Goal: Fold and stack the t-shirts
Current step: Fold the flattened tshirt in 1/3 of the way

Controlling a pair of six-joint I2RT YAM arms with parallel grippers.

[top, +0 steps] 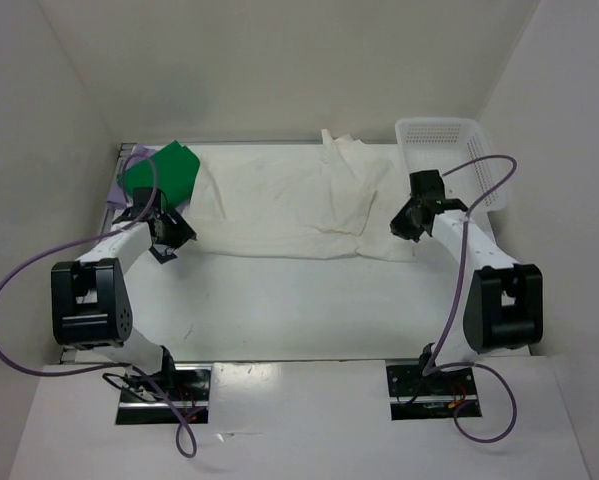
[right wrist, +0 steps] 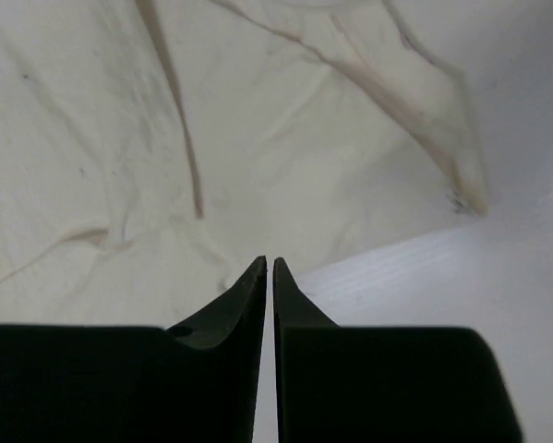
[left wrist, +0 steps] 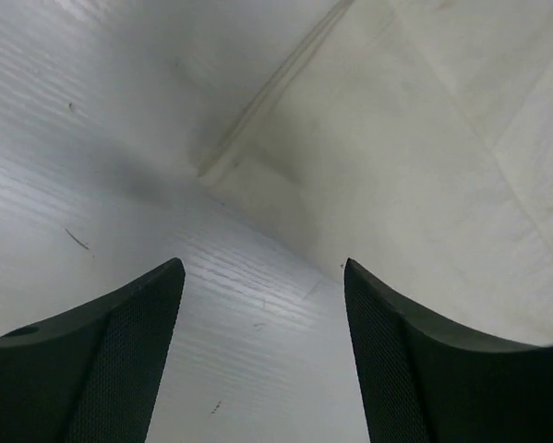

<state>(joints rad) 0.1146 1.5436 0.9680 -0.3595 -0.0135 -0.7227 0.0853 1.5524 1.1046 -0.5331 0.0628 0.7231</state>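
The cream-white t-shirt (top: pixel 299 205) lies spread and wrinkled across the back of the table. The bright green t-shirt (top: pixel 162 172) lies folded at the back left, on top of the lavender one (top: pixel 117 190), of which only an edge shows. My left gripper (top: pixel 171 240) is open and empty, low over bare table beside the white shirt's left edge (left wrist: pixel 424 138); its jaws (left wrist: pixel 262 268) stand wide apart. My right gripper (top: pixel 404 228) is shut and holds nothing (right wrist: pixel 270 261), just above the white shirt's front right edge (right wrist: pixel 119 138).
A white plastic mesh basket (top: pixel 449 150) stands at the back right, behind the right arm. White walls close in the table's left, back and right sides. Bare white table (top: pixel 299 300) lies between the shirt and the arm bases.
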